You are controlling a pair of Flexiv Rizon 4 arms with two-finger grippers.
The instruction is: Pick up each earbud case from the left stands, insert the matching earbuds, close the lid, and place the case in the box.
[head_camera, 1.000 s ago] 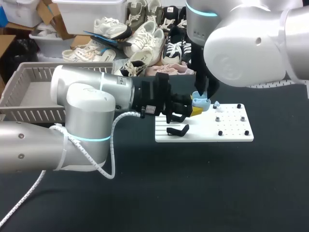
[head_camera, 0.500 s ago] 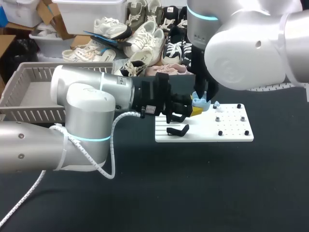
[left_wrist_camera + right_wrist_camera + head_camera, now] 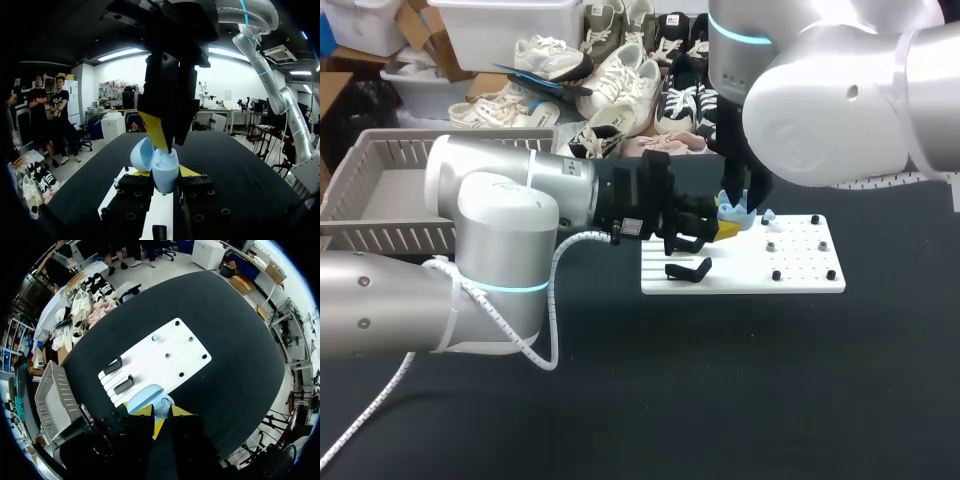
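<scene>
This is a robotics lab bench. Two large silver-white robot arms with glowing cyan joint rings, the left arm [image 3: 500, 215] and the right arm [image 3: 830, 90], come in from either side over a table covered in black cloth [image 3: 720, 400]. A white cable [image 3: 553, 300], partly coiled, runs along the left arm. On the table lies a flat white perforated fixture board [image 3: 805, 283] carrying small black pegs [image 3: 776, 275] and low black stands [image 3: 688, 270], the sort of jig used for test setups. A grey slatted plastic basket [image 3: 360, 170] sits at the far left.
</scene>
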